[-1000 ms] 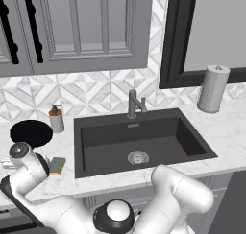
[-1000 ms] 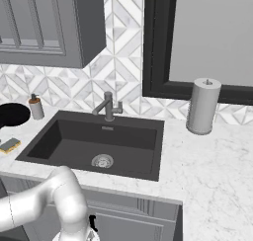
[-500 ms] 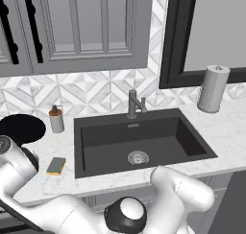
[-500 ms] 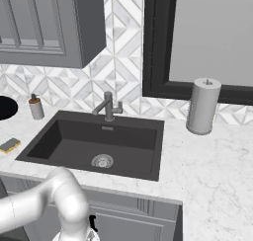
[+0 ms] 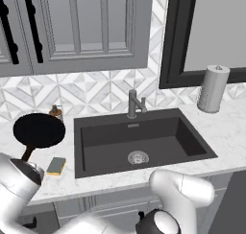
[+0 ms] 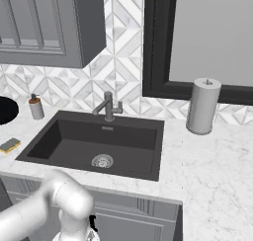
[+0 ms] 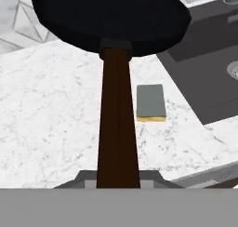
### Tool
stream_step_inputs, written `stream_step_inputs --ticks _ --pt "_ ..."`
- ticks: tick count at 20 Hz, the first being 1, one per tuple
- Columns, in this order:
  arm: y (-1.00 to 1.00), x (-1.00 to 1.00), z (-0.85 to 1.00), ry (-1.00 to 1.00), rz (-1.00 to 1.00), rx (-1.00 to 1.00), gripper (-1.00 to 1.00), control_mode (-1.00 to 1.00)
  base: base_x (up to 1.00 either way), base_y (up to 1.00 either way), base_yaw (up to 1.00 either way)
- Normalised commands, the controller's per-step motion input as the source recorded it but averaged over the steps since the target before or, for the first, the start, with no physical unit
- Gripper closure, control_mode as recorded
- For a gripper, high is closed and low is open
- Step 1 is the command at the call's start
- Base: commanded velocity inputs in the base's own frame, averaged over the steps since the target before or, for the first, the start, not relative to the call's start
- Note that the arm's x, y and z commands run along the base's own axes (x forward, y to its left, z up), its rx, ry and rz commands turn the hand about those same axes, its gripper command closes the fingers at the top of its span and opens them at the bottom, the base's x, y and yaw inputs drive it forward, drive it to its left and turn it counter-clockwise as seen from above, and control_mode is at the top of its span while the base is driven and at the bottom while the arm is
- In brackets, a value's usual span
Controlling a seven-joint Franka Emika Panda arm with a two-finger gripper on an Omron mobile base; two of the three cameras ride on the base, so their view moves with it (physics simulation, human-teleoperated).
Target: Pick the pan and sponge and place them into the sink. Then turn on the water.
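The gripper (image 7: 118, 182) is clamped on the long brown handle of the pan (image 5: 39, 130), its jaws having closed the last little bit over the past second. In the hand view the handle runs straight up from between the finger tips to the black round of the pan, which hangs over the marble counter (image 5: 226, 127). Since a second ago the pan has come up and nearer the sink's left edge in the left base view, and the arm's elbow has dropped lower at the left — so the lift has begun and the grasp seems to be carrying the weight.

The sponge (image 7: 151, 103) lies flat on the counter just beside the handle, between pan and sink (image 5: 101, 146), untouched, grey-green side up. The basin holds nothing but its drain, and no stream falls from the faucet (image 5: 135, 103).

My judgement: the first of three steps is under way — the pan must next swing right over the rim and go down into the basin; held by the handle's end, it may tip
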Motion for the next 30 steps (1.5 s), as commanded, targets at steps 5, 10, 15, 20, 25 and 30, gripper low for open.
stream_step_inputs --ticks 5,10,15,20,25,30 --pt "-0.80 -0.84 0.39 -0.17 -0.30 0.00 1.00 -1.00 0.00 0.00 0.00" --pt "-0.93 -0.50 0.49 0.06 -0.27 0.01 1.00 -1.00 0.00 0.00 0.00" --pt "-0.95 -0.07 0.29 0.22 -0.19 0.00 1.00 -1.00 0.00 0.00 0.00" --pt "-0.71 0.05 0.03 0.22 -0.11 0.00 1.00 -1.00 0.00 0.00 0.00" --pt "-0.57 0.21 0.00 0.21 -0.04 -0.06 1.00 -1.00 0.00 0.00 0.00" --pt "-0.38 0.61 0.00 0.38 0.00 -0.13 1.00 -1.00 0.00 0.00 0.00"
